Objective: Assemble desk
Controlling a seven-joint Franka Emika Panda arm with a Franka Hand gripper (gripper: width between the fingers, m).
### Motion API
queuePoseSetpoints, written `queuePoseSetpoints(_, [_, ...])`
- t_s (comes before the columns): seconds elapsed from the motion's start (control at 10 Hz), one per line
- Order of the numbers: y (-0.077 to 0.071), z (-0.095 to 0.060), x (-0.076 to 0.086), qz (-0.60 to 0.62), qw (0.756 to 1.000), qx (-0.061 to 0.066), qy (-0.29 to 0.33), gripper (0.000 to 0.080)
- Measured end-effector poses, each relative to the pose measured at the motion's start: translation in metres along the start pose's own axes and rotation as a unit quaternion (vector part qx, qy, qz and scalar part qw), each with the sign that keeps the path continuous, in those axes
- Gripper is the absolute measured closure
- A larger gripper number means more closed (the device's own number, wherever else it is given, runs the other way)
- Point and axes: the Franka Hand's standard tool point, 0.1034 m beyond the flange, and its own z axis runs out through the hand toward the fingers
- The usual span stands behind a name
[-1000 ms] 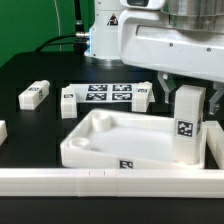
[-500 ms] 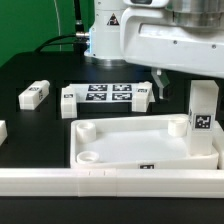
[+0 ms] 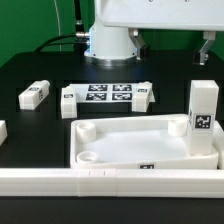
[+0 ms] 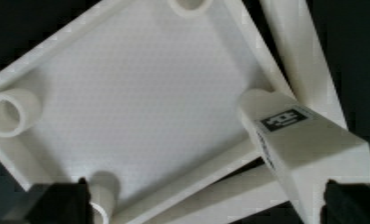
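Note:
The white desk tabletop [image 3: 130,140] lies with its rimmed side up just behind the front rail, and round sockets show in its corners. One white leg [image 3: 204,117] with a tag stands upright in the corner at the exterior view's right. My gripper [image 4: 203,205] hangs open above that leg [image 4: 299,138], apart from it, with nothing held. In the exterior view both dark fingers show, high above the leg. The wrist view looks down into the tabletop [image 4: 146,100].
The marker board [image 3: 105,94] lies behind the tabletop. Loose white legs lie at its two ends [image 3: 67,102] [image 3: 144,95], further to the exterior view's left [image 3: 35,95], and at that edge [image 3: 2,130]. A long white rail [image 3: 100,179] runs along the front.
The jaws opened and let go of the upright leg. The arm then rose clear of it. The tabletop went from skewed to lying nearly square against the rail.

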Motion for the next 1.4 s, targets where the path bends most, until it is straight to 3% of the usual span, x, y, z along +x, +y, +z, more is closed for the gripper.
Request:
queuePoseSetpoints(0.6, [-0.003,0.003,-0.003,-0.003,1.0,-0.002,-0.001,0.0151])
queuePoseSetpoints(0.7, [-0.001,0.01,-0.015,-0.035,0.999,-0.002,0.003,0.0151])
queuePoseSetpoints(0.9, [0.024,0.025,-0.044,-0.123,0.992,-0.002,0.004,0.0151])
queuePoseSetpoints(1.1, [0.041,0.041,-0.052,-0.129,0.992,0.003,0.007,0.0151])
queuePoseSetpoints(1.4, [0.038,0.04,-0.051,-0.131,0.991,0.003,0.009,0.0151])
